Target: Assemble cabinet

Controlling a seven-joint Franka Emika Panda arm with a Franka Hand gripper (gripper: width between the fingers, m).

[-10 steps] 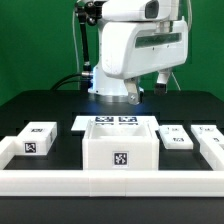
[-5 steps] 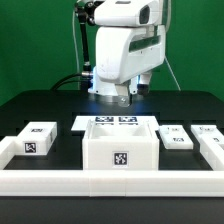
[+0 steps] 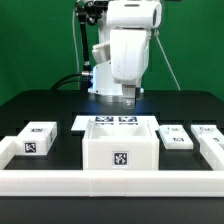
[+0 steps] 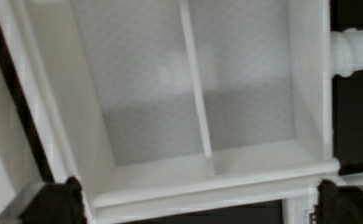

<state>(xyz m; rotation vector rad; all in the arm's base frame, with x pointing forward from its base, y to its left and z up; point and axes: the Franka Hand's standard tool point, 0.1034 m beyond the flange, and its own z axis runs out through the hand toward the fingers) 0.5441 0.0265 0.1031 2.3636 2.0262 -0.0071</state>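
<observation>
Arm (image 3: 125, 50) hangs high over the desk (image 3: 45, 105), jaws spread wide and empty, dark fingertips (image 4: 57, 205) framing the wrist view. Below sits the cabinet body (image 3: 120, 150), open-topped, mid-desk, just in front of the marker board (image 3: 115, 122). It looks like rigid plastic, light but bulky and probably slick. It's too broad to span, I'd say, so pinch a thin side wall or the centre divider (image 4: 192, 90).

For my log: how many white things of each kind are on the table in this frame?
Large open box: 1
Small block: 1
Flat tagged pieces: 2
Marker board: 1
Long low rail: 1
Total: 6
</observation>
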